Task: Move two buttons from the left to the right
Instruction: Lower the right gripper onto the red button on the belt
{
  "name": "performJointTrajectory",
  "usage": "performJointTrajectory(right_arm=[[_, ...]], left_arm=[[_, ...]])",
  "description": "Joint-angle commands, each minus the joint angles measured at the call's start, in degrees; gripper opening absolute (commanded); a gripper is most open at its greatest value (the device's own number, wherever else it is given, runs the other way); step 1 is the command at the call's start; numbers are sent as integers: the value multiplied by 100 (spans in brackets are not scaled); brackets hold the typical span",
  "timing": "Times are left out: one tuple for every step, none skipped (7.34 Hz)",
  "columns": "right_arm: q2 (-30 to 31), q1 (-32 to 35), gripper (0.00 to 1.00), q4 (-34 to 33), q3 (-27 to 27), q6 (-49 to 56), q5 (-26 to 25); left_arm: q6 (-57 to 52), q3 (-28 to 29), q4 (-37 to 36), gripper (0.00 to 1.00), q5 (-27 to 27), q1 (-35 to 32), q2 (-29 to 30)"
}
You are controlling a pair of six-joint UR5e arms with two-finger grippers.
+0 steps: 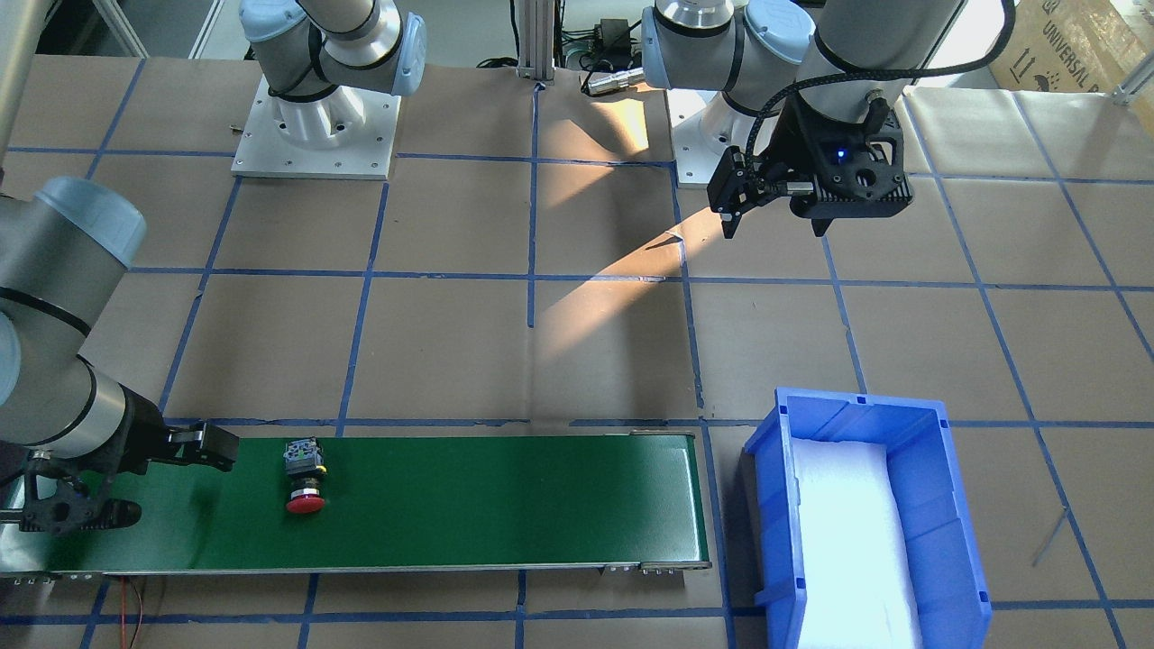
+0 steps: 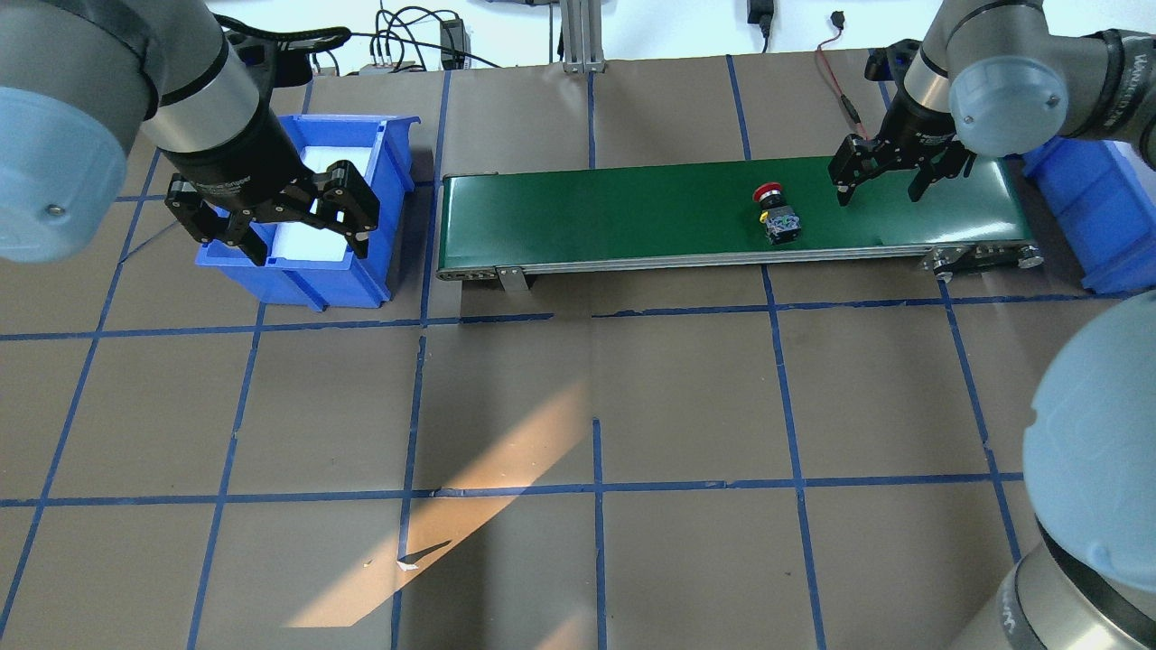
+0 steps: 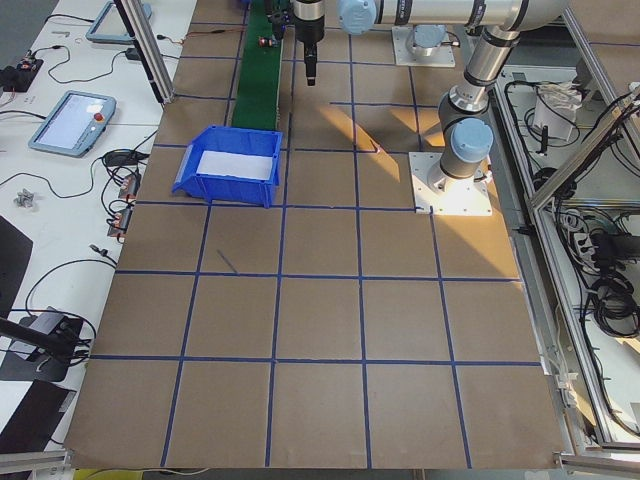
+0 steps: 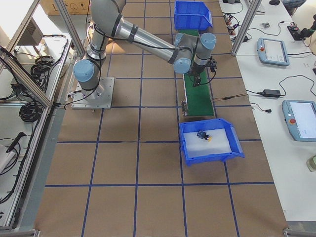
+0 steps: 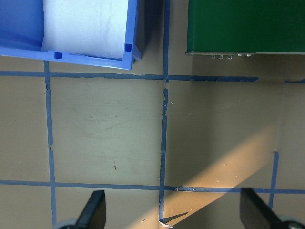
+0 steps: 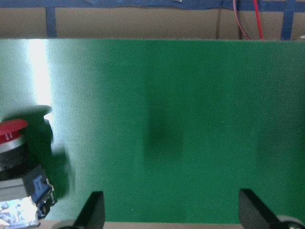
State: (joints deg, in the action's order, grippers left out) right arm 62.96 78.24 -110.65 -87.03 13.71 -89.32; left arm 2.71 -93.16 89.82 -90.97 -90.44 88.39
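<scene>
Red button: on belt, beside open right hand. Yellow button: in bin past belt's right end. Left hand: open, empty, past belt's left end.

The only obstacle on the belt is the red button, lying on its side a little right of the middle, just beside the right gripper, which hovers with its fingers spread. Leftward from the button, you have bare green belt. The left bin and the right bin wall off the belt's two ends. The left gripper, also spread, hangs high over the open table on the robot's side of the left bin.
</scene>
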Motion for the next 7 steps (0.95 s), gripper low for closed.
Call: performJointTrajectory(right_arm=[[-12,-2,100,-45,-42,0,-6],[-12,-2,100,-45,-42,0,-6],[-12,-2,100,-45,-42,0,-6],[49,7,100,-62,-33,-35,-6],[93,59,100,-71,-24,-201,-6],[111,138,100,-71,-24,-263,-6],[94,356,100,-71,-7,-499,-41]], left_arm=[[2,0,0,100,0,0,-6],[2,0,0,100,0,0,-6],[-7,0,0,100,0,0,3],[-7,-9,0,100,0,0,3],[2,-1,0,100,0,0,3],[2,-9,0,100,0,0,3],[2,-1,0,100,0,0,3]])
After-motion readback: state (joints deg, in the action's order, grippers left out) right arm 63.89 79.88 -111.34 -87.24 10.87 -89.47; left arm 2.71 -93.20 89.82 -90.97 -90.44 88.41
